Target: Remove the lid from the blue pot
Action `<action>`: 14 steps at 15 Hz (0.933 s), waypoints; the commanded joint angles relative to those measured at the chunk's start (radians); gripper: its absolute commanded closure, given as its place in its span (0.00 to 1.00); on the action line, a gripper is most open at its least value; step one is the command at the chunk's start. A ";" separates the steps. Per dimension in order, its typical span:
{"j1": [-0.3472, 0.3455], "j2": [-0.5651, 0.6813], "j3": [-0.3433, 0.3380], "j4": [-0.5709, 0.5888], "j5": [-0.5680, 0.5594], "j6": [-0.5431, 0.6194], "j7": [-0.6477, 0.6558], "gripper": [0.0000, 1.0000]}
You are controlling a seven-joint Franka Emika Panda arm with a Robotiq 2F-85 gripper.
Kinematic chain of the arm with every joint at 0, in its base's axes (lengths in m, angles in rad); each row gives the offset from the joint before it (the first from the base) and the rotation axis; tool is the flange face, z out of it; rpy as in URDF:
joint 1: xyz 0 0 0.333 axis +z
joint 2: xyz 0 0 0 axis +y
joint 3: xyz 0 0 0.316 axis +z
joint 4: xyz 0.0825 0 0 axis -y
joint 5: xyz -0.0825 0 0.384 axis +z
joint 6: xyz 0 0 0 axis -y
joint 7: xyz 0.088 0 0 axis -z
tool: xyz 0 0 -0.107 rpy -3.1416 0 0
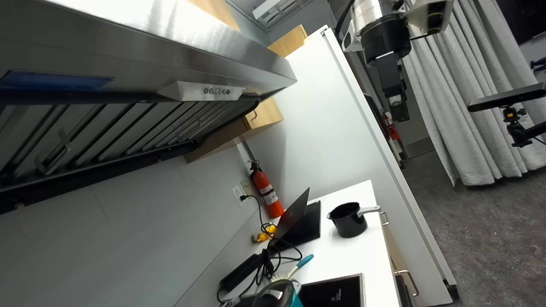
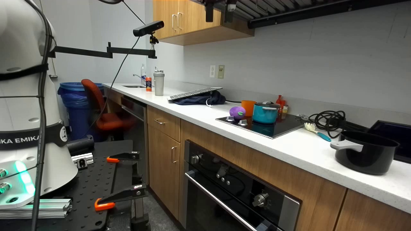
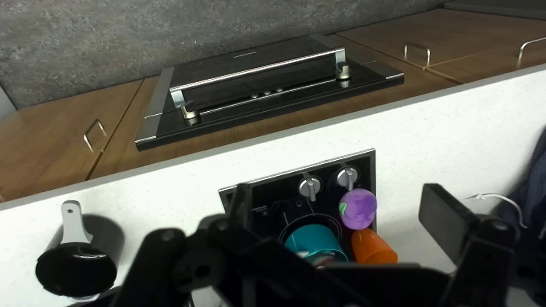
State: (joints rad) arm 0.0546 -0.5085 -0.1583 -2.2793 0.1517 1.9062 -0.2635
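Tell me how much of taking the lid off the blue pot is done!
Nothing looks done: the lid sits on the blue pot. Nothing is in hand: the gripper hangs open, empty and apart from the lid. Left: grip the lid and lift it off.

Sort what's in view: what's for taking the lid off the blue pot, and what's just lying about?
For the job: blue pot, lid on top, open hand.

Just lying about: black pot, orange cup, purple round thing, teal-handled utensil, shaker bottle.
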 commanded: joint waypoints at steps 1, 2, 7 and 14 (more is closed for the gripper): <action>-0.019 0.003 0.012 -0.004 0.008 0.003 -0.012 0.00; -0.023 0.003 0.012 -0.012 0.004 0.006 -0.012 0.00; -0.037 -0.011 0.010 -0.067 -0.004 0.019 -0.013 0.00; -0.041 0.004 -0.002 -0.179 0.014 0.095 -0.056 0.00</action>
State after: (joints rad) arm 0.0183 -0.5079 -0.1591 -2.4115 0.1502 1.9393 -0.2765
